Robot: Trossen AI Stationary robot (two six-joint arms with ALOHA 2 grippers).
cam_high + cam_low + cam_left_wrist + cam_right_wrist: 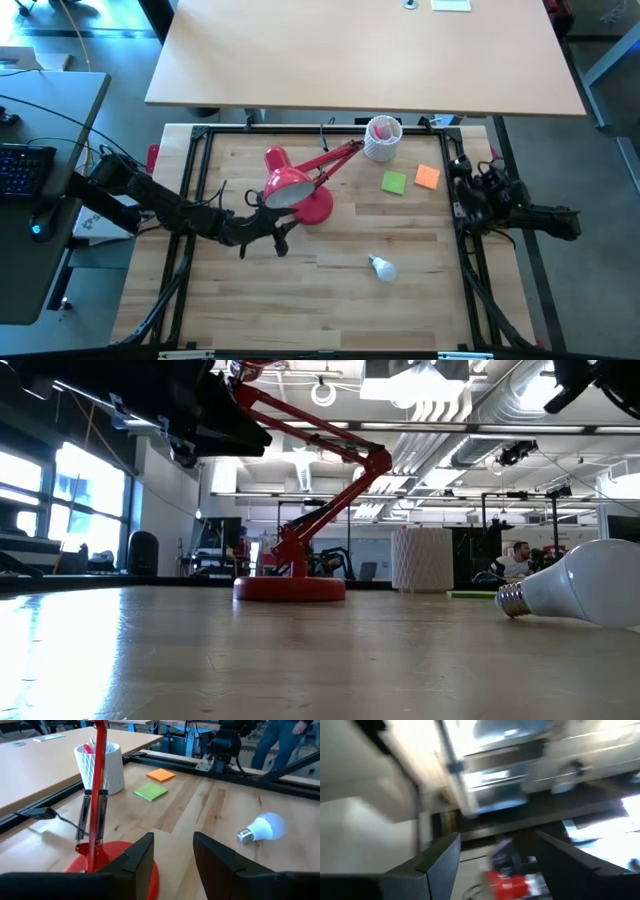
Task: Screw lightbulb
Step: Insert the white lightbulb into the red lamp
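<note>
The lightbulb (382, 267) (260, 829) (585, 592), small and white with a silvery screw base, lies on its side on the wooden table, right of centre and near the front. The red desk lamp (290, 186) stands on its round base (85, 862) (289, 588) at mid-table, its shade held high. My left gripper (278, 235) (172, 837) hovers open just on the near side of the shade, with nothing between its fingers, and points toward the bulb and the table's right side. My right gripper (497, 837) (468, 190) is open and empty at the table's right edge, tipped upward.
A white perforated cup (382, 138) (100, 765) with pens stands at the back beside the lamp's arm. A green note (394, 182) and an orange note (427, 177) lie right of the lamp. A black frame (300, 128) rims the table. A person (518, 560) shows in the room behind.
</note>
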